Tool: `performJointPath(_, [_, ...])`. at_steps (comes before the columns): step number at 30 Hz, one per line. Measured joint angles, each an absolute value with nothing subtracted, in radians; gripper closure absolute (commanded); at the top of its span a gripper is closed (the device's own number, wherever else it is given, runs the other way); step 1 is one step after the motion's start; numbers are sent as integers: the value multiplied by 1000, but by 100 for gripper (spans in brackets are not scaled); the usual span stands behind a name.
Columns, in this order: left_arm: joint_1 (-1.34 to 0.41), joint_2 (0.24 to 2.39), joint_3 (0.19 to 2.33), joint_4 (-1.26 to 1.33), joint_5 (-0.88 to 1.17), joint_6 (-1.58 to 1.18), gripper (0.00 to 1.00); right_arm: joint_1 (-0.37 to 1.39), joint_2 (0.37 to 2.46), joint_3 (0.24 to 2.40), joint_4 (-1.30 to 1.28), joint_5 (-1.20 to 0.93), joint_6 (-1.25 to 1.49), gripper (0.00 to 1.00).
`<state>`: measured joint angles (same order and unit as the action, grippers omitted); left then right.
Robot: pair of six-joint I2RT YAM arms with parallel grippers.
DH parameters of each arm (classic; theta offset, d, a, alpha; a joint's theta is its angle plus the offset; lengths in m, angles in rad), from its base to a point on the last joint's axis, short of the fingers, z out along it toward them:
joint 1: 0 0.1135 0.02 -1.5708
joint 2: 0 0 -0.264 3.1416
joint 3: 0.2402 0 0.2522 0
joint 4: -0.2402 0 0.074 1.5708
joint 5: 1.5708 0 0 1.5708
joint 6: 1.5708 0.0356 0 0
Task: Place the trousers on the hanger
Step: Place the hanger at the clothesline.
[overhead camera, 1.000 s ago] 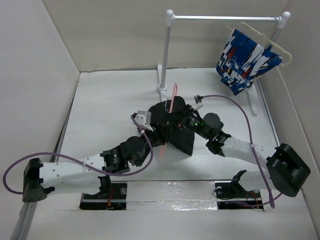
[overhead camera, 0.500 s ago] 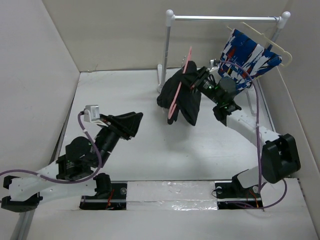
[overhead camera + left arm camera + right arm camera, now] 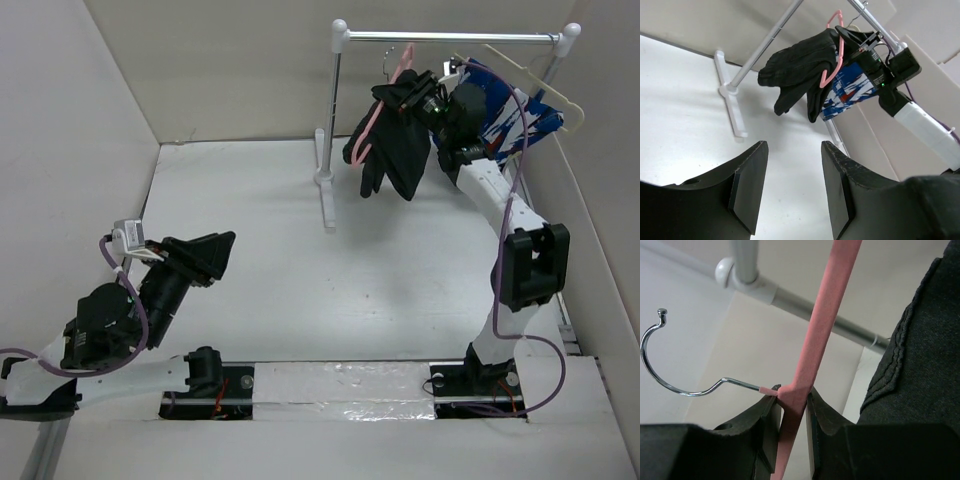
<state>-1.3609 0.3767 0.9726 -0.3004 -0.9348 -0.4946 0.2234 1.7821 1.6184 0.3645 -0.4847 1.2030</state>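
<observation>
The hook [image 3: 670, 365] does not sit on the rail [image 3: 450, 37], and the trousers [image 3: 392, 150] hide much of the pink hanger [image 3: 373, 120]. We count two hangers, one of them cream [image 3: 560, 100], and one pair of trousers. The right end effector [image 3: 414, 90] is clamped on the pink hanger's neck, with the trousers draped just below, high above the bench [image 3: 250, 220]. The left end effector [image 3: 208, 255] gapes empty, well apart.

White arms [image 3: 486, 192] with black joints, purple cables [image 3: 521, 120], black fingers [image 3: 747, 190].
</observation>
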Motion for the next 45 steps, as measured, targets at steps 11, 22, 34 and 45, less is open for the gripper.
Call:
performJointPath(11, [-1362,334,936,-383,-999,-488,55,169,1946,1845,263,-544,1206,100])
performJointPath(22, [-1362,380,933,-394,-1003,-479,55,130,2011,1981,247,-580,1267,100])
performJointPath(34, [-1362,313,911,-379,-1023,-453,55,100,2095,2021,276,-591,1275,100])
performJointPath(45, [-1359,381,911,-379,-1029,-440,55,91,2076,1919,405,-601,1262,29])
